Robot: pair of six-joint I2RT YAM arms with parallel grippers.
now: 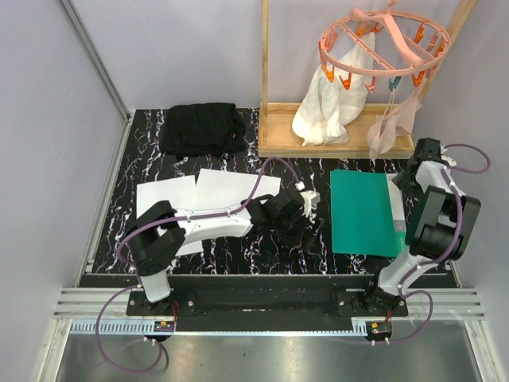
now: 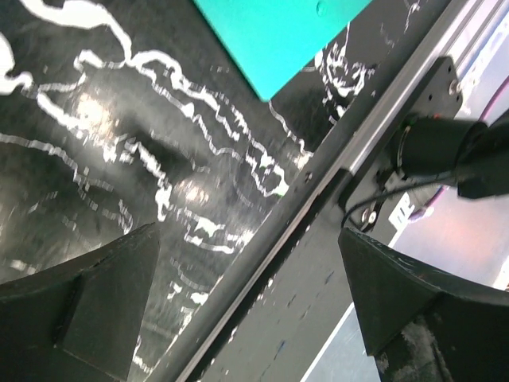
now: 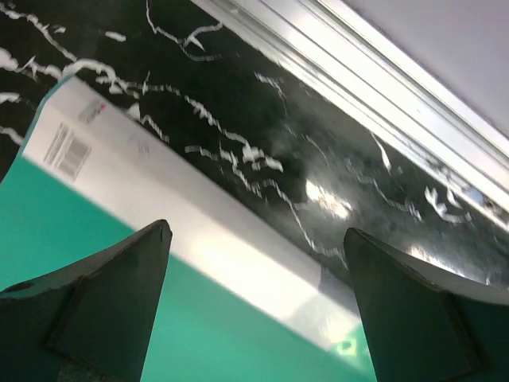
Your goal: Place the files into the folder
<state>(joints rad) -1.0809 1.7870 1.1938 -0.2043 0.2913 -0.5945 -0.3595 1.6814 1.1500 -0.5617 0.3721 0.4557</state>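
Lying below spread right jaws, folder; files far left

Overhead view: bright, even, diffuse light; sharp throughout; shadows soft, faint. Left wrist view: glare patches on glossy black table; white veining smeared by blur; left fingers dark, unfocused. Right wrist view: hotspot on table; white strip beside folder washed out; right fingers dark, soft-edged.
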